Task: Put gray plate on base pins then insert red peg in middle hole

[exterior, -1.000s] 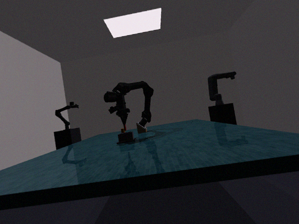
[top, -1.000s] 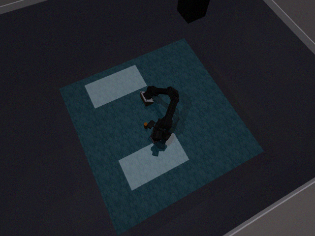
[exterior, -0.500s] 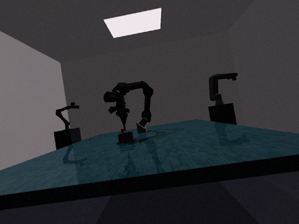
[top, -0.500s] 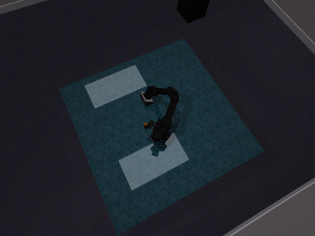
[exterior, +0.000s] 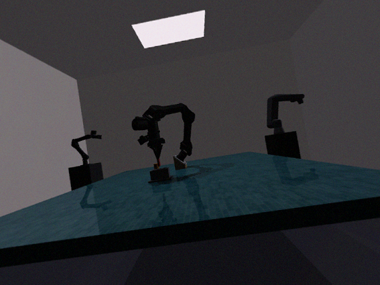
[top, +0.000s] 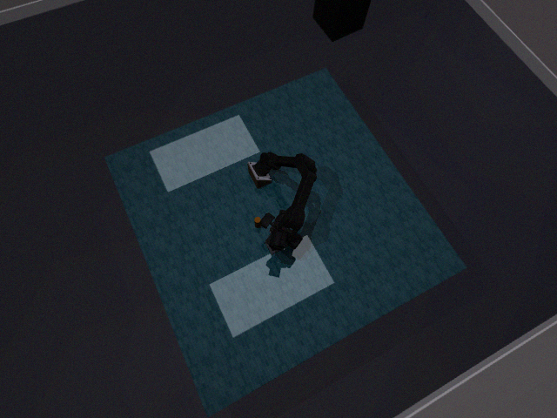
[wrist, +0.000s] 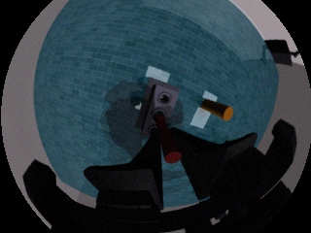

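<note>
My gripper (exterior: 157, 158) (wrist: 163, 132) is shut on the red peg (exterior: 158, 162) (wrist: 172, 156), which stands roughly upright between the fingertips. The gray plate (wrist: 168, 89) shows its holes in the wrist view and appears to lie flat on the base; the pins are hidden. The plate and base together show as a small block (exterior: 159, 174) in the exterior view. The peg's lower end is at the plate's middle hole in the wrist view. Whether its tip is just above the hole or slightly inside cannot be told. In the top view the arm hides the fingertips and most of the plate.
An orange cylinder (top: 258, 220) (exterior: 156, 166) (wrist: 226, 113) stands upright beside the plate and base. The arm's mount (top: 259, 178) (exterior: 180, 162) is farther back on the blue table (top: 179, 233). Two other arms stand on dark pedestals (exterior: 85, 175) (exterior: 282, 146) beyond the table.
</note>
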Tool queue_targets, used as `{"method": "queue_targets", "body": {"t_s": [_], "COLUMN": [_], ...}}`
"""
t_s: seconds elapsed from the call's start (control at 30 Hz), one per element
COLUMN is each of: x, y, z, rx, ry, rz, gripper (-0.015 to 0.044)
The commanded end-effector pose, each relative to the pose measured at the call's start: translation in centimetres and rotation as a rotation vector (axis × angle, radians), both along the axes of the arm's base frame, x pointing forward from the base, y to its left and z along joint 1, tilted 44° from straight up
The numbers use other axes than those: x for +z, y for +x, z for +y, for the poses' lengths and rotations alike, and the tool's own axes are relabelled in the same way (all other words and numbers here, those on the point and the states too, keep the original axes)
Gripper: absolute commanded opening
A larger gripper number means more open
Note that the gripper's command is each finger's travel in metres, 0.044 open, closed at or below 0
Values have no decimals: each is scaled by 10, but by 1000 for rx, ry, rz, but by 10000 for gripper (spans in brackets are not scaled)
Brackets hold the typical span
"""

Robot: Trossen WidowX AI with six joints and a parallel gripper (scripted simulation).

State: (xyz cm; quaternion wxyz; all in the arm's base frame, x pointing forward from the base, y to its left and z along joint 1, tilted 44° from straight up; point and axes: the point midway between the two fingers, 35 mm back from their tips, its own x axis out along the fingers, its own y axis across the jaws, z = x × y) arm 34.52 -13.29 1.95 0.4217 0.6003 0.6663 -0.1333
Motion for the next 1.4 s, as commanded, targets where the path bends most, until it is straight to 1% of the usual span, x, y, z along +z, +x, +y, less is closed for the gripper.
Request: {"method": "queue_targets", "body": {"t_s": [0.0,0.37,0.8,1.37], "x": [0,-1,-13,-12], "y": [0,0,1,1], "z": [0,0,12,12], "rx": [0,0,0,4], "ry": [-2,-1,-2,-4], "rz": [0,0,0,0], "gripper": [0,0,0,0]}}
